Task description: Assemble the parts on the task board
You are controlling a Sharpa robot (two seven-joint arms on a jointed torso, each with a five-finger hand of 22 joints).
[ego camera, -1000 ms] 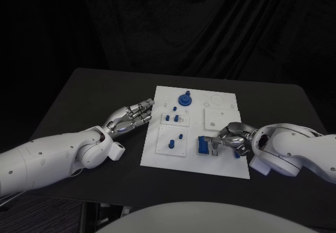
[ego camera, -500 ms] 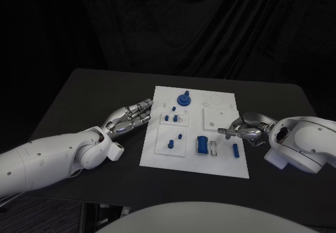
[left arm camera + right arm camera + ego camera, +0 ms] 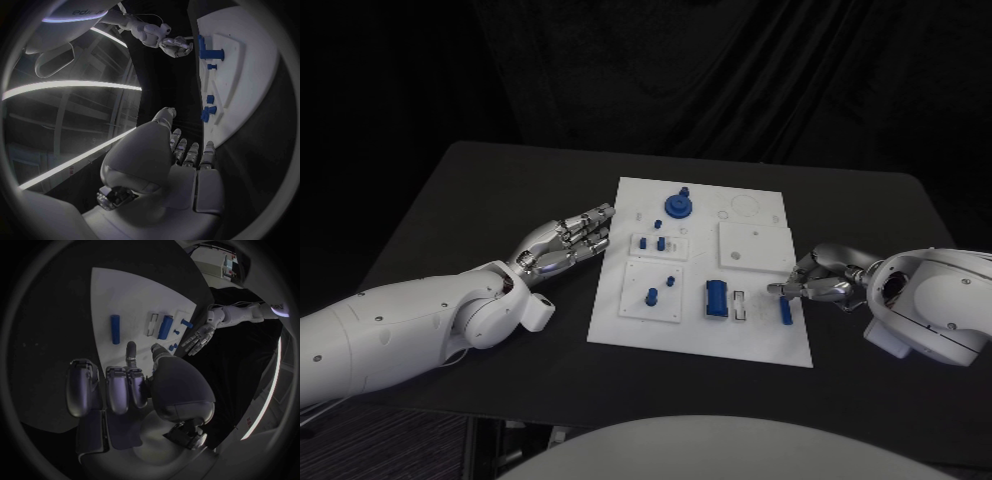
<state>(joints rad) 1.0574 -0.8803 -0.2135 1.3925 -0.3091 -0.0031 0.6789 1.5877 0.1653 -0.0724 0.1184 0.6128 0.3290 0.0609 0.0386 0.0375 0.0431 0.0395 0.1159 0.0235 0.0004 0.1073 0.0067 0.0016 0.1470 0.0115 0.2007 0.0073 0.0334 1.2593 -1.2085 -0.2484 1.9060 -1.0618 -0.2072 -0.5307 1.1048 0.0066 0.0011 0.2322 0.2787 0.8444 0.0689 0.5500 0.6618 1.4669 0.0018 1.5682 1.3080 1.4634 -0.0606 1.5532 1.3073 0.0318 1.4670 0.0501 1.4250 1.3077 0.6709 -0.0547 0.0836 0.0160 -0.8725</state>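
The white task board (image 3: 759, 338) lies in the middle of the black table. A round blue part (image 3: 679, 206) stands near its far edge, with small blue pegs (image 3: 653, 243) and another peg (image 3: 652, 296) closer in. A blue block (image 3: 715, 298) sits in the near half beside a white slot (image 3: 152, 324). A loose blue bar (image 3: 785, 310) lies near the right edge, also seen as the bar (image 3: 115, 329). My right hand (image 3: 816, 279) hovers at the board's right edge just beyond the bar, holding nothing. My left hand (image 3: 574, 238) hovers open over the table left of the board.
Bare black table surrounds the board on all sides. A raised white square plate (image 3: 756, 244) occupies the board's right middle. My left forearm (image 3: 430, 325) reaches across the near left of the table.
My right hand has pulled back to the right from the blue block to the board's right edge. The blue bar now lies free on the board. The left hand has stayed put.
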